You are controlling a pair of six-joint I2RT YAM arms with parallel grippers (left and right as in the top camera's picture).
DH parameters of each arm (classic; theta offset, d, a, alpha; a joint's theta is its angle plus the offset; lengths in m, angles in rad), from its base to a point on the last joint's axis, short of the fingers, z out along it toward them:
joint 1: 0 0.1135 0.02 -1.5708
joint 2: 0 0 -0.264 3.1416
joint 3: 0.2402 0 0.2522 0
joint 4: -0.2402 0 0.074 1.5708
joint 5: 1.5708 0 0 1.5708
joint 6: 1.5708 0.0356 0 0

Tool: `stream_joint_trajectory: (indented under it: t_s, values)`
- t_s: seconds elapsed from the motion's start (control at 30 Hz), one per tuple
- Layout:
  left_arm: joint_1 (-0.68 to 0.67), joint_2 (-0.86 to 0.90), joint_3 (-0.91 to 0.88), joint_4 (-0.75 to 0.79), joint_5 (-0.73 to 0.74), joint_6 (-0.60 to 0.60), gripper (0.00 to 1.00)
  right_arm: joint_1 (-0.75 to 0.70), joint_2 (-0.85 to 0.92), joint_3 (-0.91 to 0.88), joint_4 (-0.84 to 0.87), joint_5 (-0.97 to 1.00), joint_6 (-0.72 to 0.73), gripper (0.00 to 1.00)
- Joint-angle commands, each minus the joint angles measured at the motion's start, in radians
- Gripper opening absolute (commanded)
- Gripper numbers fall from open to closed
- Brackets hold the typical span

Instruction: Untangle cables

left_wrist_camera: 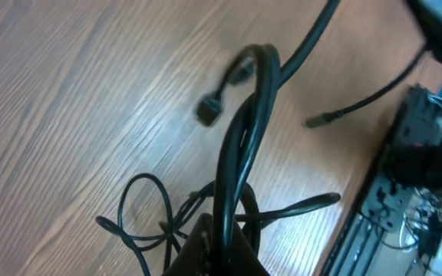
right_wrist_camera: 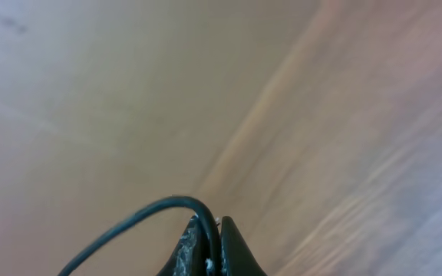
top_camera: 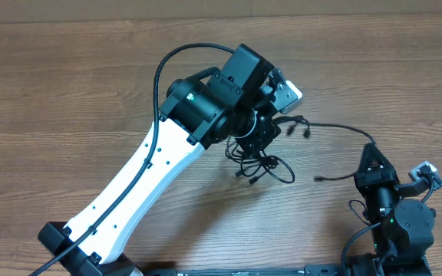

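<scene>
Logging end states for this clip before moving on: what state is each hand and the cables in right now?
left hand, shut on a bunch of strands of the cables.
right hand, shut on a single strand.
cables, tangled in a knot under the left hand, hanging clear of the table, one strand drawn out to the right hand, several plug ends free.

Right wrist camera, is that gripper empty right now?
No, a thin black cable is pinched in the shut right gripper, arching out to one side of it.
</scene>
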Motion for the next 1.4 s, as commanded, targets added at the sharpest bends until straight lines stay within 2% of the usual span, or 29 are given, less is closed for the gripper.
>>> stream_joint_trajectory:
  t_s: [0.0,0.07,0.23,0.27,0.6,0.87,1.13,1.37]
  values:
    - [0.003,-0.010,0.010,0.017,0.078,0.068,0.04,-0.003,-0.007,0.010,-0.019,0.130,-0.009,0.13]
    - [0.003,-0.010,0.010,0.039,0.108,0.068,0.04,-0.003,-0.007,0.010,-0.023,0.082,-0.020,0.35]
    - [0.003,-0.010,0.010,0.082,0.159,0.068,0.04,-0.003,-0.007,0.010,-0.007,-0.027,-0.141,0.98]
    - [0.003,-0.010,0.010,0.085,0.168,0.068,0.04,-0.003,-0.007,0.010,-0.008,-0.032,-0.162,1.00]
    - [0.004,-0.010,0.011,0.160,0.229,0.067,0.04,-0.003,-0.007,0.010,-0.014,-0.154,-0.369,1.00]
    - [0.029,-0.010,0.011,0.266,0.365,0.040,0.04,-0.003,-0.007,0.010,0.004,-0.330,-0.576,1.00]
    - [0.109,-0.010,0.011,0.329,0.656,0.041,0.04,-0.003,-0.007,0.010,0.011,-0.485,-0.732,1.00]
    - [0.210,-0.010,0.011,0.342,0.886,0.041,0.04,-0.003,-0.007,0.010,0.053,-0.624,-0.784,1.00]
